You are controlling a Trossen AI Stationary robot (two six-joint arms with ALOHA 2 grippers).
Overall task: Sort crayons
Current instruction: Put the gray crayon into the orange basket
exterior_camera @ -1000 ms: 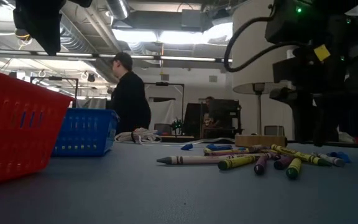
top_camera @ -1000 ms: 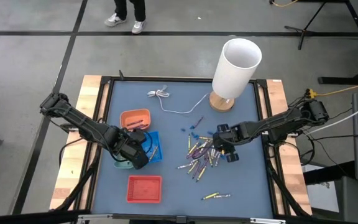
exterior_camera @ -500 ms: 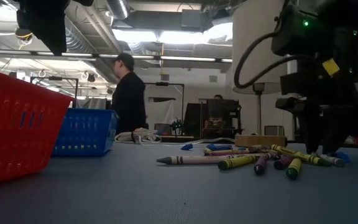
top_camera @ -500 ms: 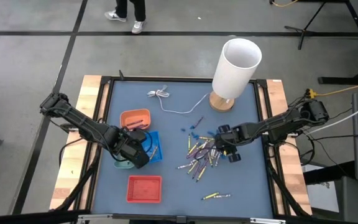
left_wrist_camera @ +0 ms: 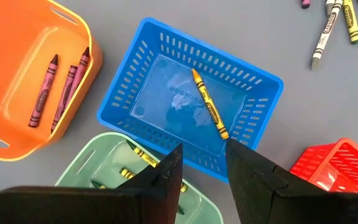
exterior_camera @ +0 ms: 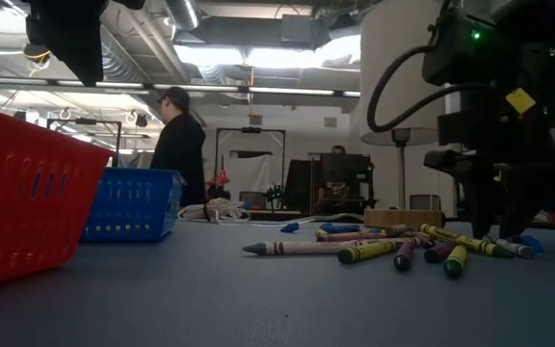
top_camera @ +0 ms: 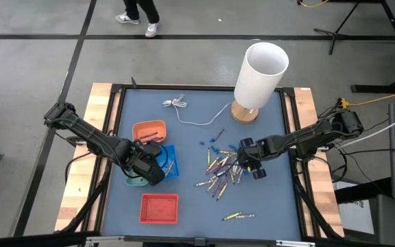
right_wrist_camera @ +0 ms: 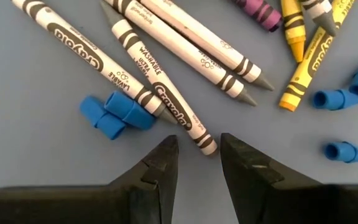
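While only the right arm hangs low over the table, neither gripper holds anything.
Right gripper (right_wrist_camera: 194, 155), fingers spread, sits just above the crayons (right_wrist_camera: 160, 96), one whitish stick's end directly ahead of its gap and tiny blue bits (right_wrist_camera: 114, 115) alongside. Left gripper (left_wrist_camera: 201, 162), fingers likewise apart and empty, hovers over the blue basket (left_wrist_camera: 253, 93), where one yellow crayon (left_wrist_camera: 209, 106) lies ahead of its tips.

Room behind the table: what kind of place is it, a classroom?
More likely a workshop or robot lab: bare pipes and ceiling lights, a grey concrete floor with tape lines, and a person walking among equipment racks.
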